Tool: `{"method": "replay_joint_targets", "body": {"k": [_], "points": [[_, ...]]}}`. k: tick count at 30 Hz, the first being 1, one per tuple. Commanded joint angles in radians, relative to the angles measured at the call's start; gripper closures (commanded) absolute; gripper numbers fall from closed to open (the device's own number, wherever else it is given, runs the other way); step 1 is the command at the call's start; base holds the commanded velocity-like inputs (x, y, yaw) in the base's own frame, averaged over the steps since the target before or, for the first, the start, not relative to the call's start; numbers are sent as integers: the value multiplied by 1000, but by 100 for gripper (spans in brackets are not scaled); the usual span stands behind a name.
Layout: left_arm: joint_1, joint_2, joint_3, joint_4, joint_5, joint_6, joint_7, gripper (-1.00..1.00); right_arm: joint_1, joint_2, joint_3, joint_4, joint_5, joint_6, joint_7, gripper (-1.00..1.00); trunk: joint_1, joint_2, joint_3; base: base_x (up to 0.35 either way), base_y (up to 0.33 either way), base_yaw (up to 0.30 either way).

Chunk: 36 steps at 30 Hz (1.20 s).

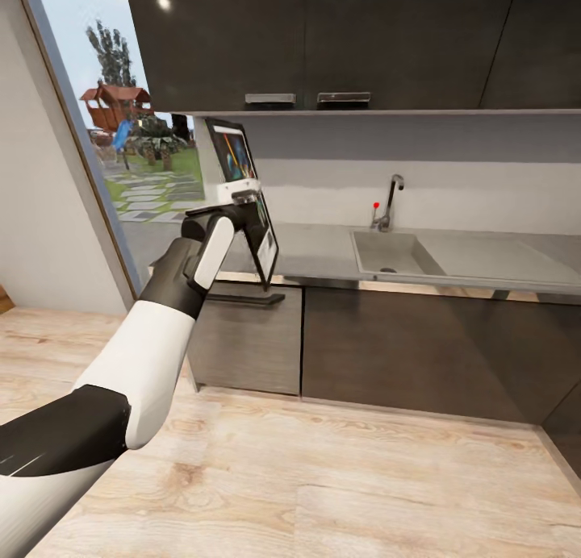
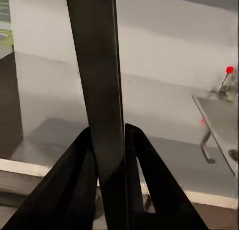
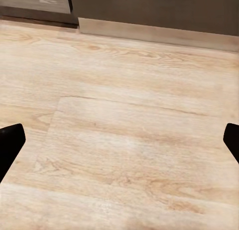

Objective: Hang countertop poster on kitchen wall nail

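While the left pincer [image 1: 242, 207] pinches only the poster [image 1: 242, 189] edge above the surface [image 1: 323, 251], right pincer [image 3: 119, 140] open, risk: slip, swing toward 3 o'clock tap [image 1: 390, 203].

Left arm [image 1: 153, 340] came in from the lower left of the frame, angling up toward the middle, wrist cocked up. Its gripper [image 1: 257, 219] was pinched on the poster [image 1: 242, 195], black fingers [image 2: 144, 165] squeezing the thin edge from both sides. Right gripper [image 3: 119, 140] was spread wide, fingertips at opposite frame edges, pointed down.
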Motion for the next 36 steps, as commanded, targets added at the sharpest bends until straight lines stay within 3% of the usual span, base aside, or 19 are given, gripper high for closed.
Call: {"method": "replay_joint_targets", "body": {"k": [1, 4, 6, 7, 10, 11, 15, 17, 19, 21, 23, 29, 30, 33, 36], "points": [[0, 1, -8, -1, 6, 11, -29, 100, 0, 0, 1, -1, 1, -1, -1, -100, 0, 0, -1, 0, 0, 0], [0, 2, -14, 0, 6, 19, -103, 100, 0, 0, 1, -1, 1, -1, -1, -100, 0, 0, -1, 0, 0, 0], [2, 5, -17, 1, 5, 23, -202, 100, 0, 0, 1, -1, 1, -1, -1, -100, 0, 0, -1, 0, 0, 0], [2, 7, -18, 1, 4, 23, -221, 100, 0, 0, 1, -1, 1, -1, -1, -100, 0, 0, -1, 0, 0, 0], [3, 25, -20, 1, 4, 24, -302, 100, 0, 0, 1, -2, 1, -1, 0, -100, 0, 0, -1, 0, 0, 0], [4, 47, -29, 1, 3, 27, -374, 100, 0, 0, 2, -2, 2, -1, 1, -100, 0, 0, -1, 0, 0, 0], [7, 94, -47, -1, 3, 29, -513, 100, 0, 0, 2, -3, 31, 0, 4, -100, 0, 0, -1, 0, 0, 0], [12, 143, -55, -1, 3, 29, -652, 100, 0, 0, 2, -4, 92, 0, 4, -100, 0, 0, -1, 0, 0, 0], [21, 168, -57, -1, 3, 29, -730, 100, 0, 0, 2, -4, 117, 1, 3, -100, 0, 0, -1, 0, 0, 0], [39, 218, -58, -2, 2, 29, -887, 100, 0, 1, -2, -7, 143, 1, 1, -100, 0, 0, -1, 0, 0, 0], [48, 255, -59, 0, 2, 28, -991, 100, 0, 1, -4, -10, 151, 0, 1, -100, 0, 0, -1, 0, 0, 0], [63, 337, -59, 13, 2, 27, -1215, 100, 0, 1, -5, -17, 157, 1, 4, -100, 0, 0, -1, 0, 0, 0], [70, 370, -59, 22, 2, 26, -1307, 100, 0, 1, -2, -27, 160, 2, 5, -100, 0, 0, -1, 0, 0, 0], [118, 419, -59, 30, 2, 15, -1442, 100, 0, 0, 0, -97, 162, 14, 8, -100, 0, 0, -1, 0, 0, 0], [162, 438, -59, 29, 2, -9, -1505, 100, 0, -4, 1, -166, 162, 59, 14, -100, 0, 0, -1, 0, 0, 0]]}}
